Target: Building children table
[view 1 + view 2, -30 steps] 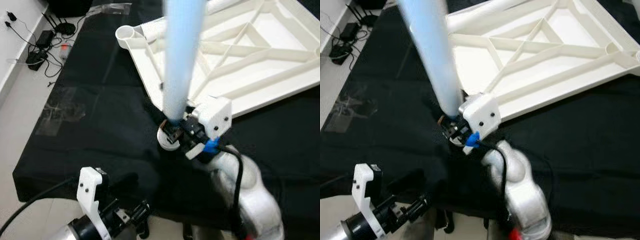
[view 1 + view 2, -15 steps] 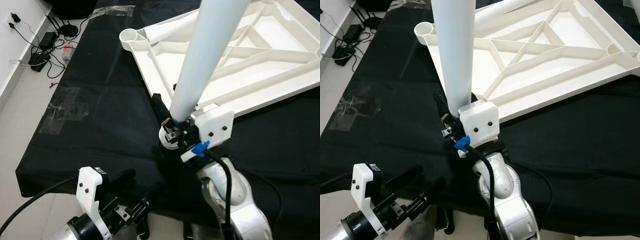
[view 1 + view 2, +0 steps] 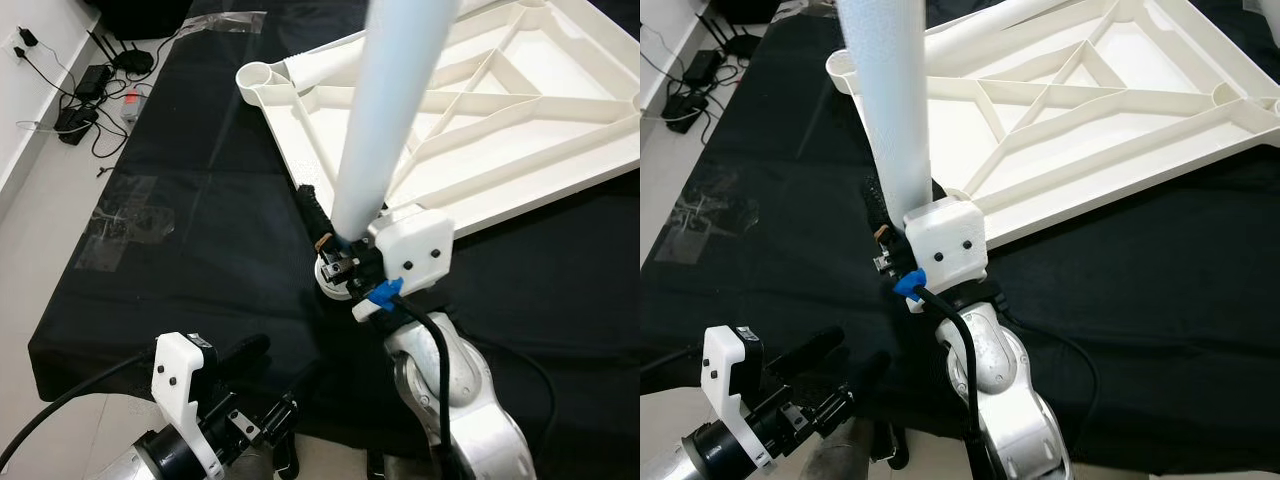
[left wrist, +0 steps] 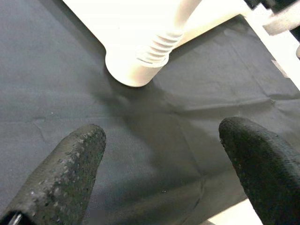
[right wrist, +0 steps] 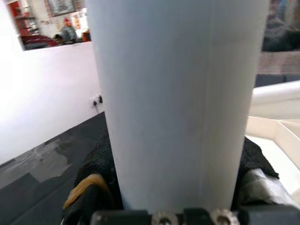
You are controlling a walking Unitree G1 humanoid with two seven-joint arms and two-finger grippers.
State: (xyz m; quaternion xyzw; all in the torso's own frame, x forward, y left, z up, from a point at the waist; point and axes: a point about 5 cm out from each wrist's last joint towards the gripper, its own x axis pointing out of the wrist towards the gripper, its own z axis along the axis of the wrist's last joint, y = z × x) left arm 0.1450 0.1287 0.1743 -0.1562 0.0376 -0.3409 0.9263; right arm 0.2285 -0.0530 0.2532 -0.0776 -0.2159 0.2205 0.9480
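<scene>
The right tool (image 3: 338, 262) is clamped on the white table leg (image 3: 385, 120), whose threaded end sits in the corner socket (image 4: 135, 65) of the upturned tabletop (image 3: 520, 110). Keep the leg square to that socket while turning. The left tool (image 4: 159, 168), fingers apart, hovers near the socket over the black cloth (image 3: 200, 230).

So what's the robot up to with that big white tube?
It is putting together a small plastic table. The white tabletop lies upside down on a black cloth. The right gripper is clamped on a white table leg, holding it roughly upright with its lower end at the corner socket nearest the robot. The left gripper hangs open low over the cloth, holding nothing. Another leg lies across the far side of the tabletop.
</scene>
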